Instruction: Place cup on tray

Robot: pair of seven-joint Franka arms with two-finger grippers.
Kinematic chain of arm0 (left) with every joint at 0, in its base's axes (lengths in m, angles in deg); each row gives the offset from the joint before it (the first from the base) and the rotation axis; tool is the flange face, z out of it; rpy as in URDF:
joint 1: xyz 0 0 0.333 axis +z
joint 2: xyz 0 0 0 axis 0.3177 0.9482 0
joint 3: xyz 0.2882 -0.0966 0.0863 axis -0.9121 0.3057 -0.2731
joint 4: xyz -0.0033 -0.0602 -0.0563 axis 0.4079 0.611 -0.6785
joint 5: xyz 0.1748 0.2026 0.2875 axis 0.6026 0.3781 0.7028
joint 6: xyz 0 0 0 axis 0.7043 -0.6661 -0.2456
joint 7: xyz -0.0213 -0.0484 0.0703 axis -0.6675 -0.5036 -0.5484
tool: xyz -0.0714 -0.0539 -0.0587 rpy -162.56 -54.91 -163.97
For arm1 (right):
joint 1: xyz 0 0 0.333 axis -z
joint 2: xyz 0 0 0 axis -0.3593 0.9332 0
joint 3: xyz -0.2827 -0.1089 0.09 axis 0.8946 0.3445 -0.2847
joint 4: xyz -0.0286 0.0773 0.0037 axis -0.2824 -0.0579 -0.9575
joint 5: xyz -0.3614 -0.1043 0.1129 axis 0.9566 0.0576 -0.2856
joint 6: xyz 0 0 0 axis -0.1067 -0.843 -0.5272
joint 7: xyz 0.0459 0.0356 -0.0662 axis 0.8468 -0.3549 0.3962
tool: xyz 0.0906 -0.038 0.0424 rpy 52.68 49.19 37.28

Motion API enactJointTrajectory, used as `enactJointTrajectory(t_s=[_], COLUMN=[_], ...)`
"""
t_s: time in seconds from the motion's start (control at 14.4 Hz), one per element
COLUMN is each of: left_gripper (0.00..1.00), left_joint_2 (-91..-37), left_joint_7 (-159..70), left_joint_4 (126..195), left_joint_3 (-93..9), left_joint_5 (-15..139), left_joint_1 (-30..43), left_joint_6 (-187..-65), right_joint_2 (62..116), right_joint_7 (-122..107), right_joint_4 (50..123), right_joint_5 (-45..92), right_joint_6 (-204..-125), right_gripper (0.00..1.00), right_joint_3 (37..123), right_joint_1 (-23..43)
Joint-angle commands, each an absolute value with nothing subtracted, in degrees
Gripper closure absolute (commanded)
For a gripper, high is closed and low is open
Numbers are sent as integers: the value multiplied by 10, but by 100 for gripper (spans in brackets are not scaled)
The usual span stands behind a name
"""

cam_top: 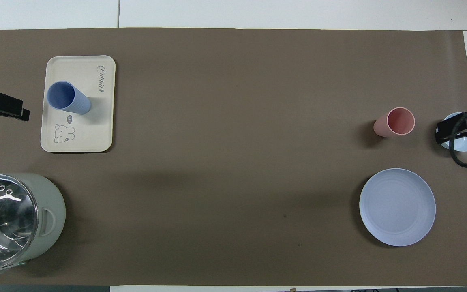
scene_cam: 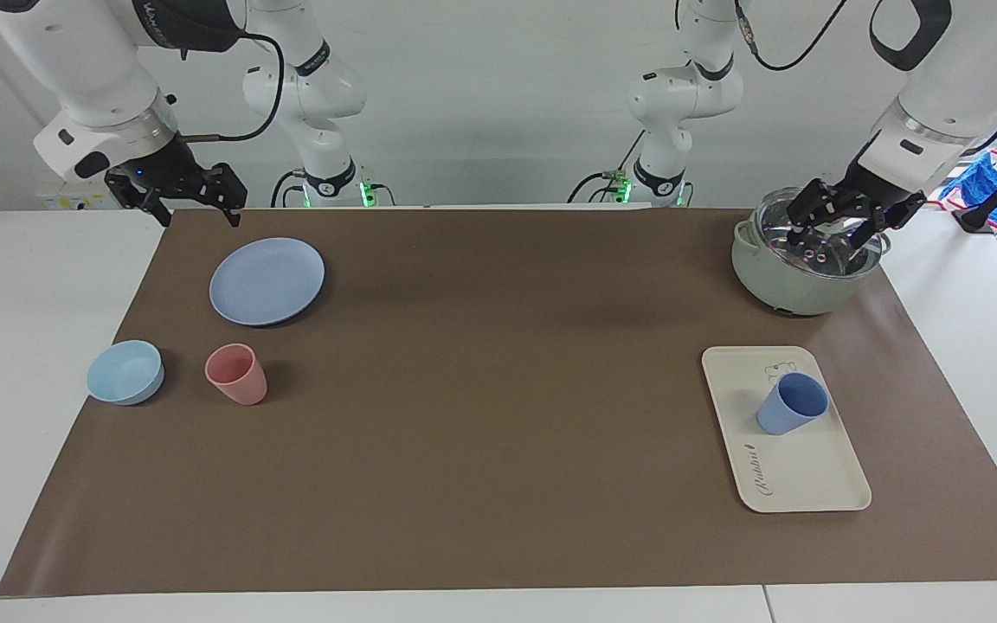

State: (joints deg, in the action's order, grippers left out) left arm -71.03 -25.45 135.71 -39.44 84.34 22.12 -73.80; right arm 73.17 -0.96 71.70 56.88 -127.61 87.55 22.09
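Observation:
The periwinkle-blue cup (scene_cam: 791,404) stands upright on the cream tray (scene_cam: 810,480), near its middle and beside the rabbit drawing. Both also show in the overhead view, the cup (cam_top: 68,97) on the tray (cam_top: 95,136). My left gripper (scene_cam: 829,234) is open and empty, raised beside the tray, apart from the cup; it shows at the overhead view's edge (cam_top: 2,106). My right gripper (scene_cam: 197,215) is open and empty, up in the air over the mat's edge by the light-blue bowl, and it also shows in the overhead view (cam_top: 459,129).
A sage-green pot (scene_cam: 788,290) with a glass lid stands nearer to the robots than the tray. At the right arm's end are a round blue plate (scene_cam: 266,281), a pink tumbler (scene_cam: 236,374) and a light-blue bowl (scene_cam: 125,372). A brown mat (scene_cam: 498,389) covers the table.

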Motion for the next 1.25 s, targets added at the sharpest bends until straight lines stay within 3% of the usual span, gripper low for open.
enactJointTrajectory(t_s=[0.0, 0.28, 0.48, 1.18], left_gripper=[0, 0, 0, 0], left_joint_2=[-725, -726, -726, -726], left_joint_7=[-260, -260, -260, -260], left_joint_4=[1374, 1374, 1374, 1374], left_joint_3=[-394, -394, -394, -394], left_joint_5=[839, 839, 839, 839], left_joint_1=[225, 225, 225, 225], left_joint_6=[-741, -740, -740, -741], right_joint_2=[730, 724, 706, 709], right_joint_7=[-22, -16, -19, -19], right_joint_4=[712, 717, 765, 764], right_joint_5=[582, 581, 577, 576], right_joint_6=[-1278, -1279, -1336, -1331], right_gripper=[0, 0, 0, 0], right_joint_3=[876, 885, 905, 903], right_joint_1=[221, 217, 217, 217])
